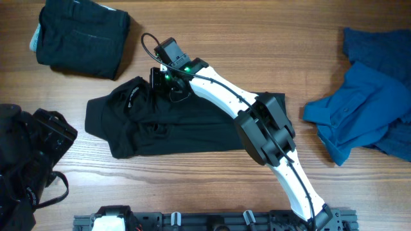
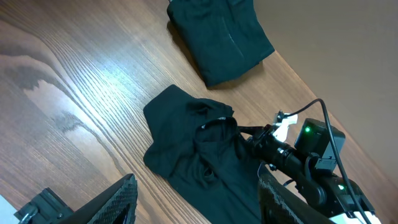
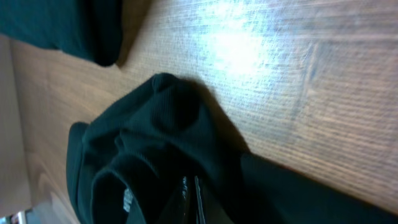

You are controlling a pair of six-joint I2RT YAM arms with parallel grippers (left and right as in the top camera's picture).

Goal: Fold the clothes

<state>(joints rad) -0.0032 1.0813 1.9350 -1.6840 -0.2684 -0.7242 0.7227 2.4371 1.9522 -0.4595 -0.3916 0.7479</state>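
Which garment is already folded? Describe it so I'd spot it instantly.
Look to the wooden table's top-left corner in the overhead view. A compact black fabric bundle lies there, apart from the spread black shirt mid-table. It alone is folded into a tidy rectangle.

table (image 1: 270, 51): wood grain, slight sheen. black shirt (image 1: 160, 128): matt, fine-ribbed cloth. blue garments (image 1: 369, 109) right of shirt: matt, creased cloth.

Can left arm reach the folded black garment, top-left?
Likely yes. The folded black fabric garment lies uncovered on the left; the white right arm reaches only over the spread black shirt.
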